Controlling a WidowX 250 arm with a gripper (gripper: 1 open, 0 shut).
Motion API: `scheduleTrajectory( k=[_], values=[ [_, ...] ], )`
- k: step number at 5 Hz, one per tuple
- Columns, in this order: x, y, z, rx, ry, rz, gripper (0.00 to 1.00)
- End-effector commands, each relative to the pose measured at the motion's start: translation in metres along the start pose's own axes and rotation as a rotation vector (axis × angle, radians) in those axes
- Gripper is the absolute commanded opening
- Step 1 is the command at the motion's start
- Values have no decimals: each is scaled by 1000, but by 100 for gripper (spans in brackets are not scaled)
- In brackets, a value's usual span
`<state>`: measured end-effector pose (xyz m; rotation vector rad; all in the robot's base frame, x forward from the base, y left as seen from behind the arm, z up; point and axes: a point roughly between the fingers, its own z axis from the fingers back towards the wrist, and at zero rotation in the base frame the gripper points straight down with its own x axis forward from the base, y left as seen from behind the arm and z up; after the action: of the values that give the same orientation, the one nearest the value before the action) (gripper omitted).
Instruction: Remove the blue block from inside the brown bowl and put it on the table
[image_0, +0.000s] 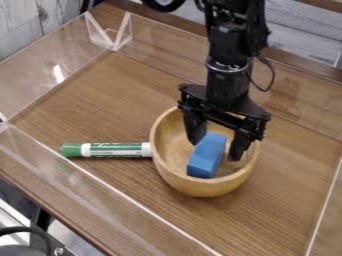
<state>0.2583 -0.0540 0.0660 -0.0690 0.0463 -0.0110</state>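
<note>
While reaching into the brown bowl (168, 176), holds the end effector (217, 146) wide open, near the blue block (206, 160) inside the bowl. Grasp comes next: square up, close firmly, lift clear, then lower onto the desk (100, 112) beside the bowl.
</note>
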Motion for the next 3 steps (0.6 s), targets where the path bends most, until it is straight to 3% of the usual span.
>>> scheduleTrajectory(
  k=[1, 3],
  values=[
    [6, 3, 10, -10, -40, 3, 100],
    [7, 6, 11, -16, -45, -3, 100]
  ],
)
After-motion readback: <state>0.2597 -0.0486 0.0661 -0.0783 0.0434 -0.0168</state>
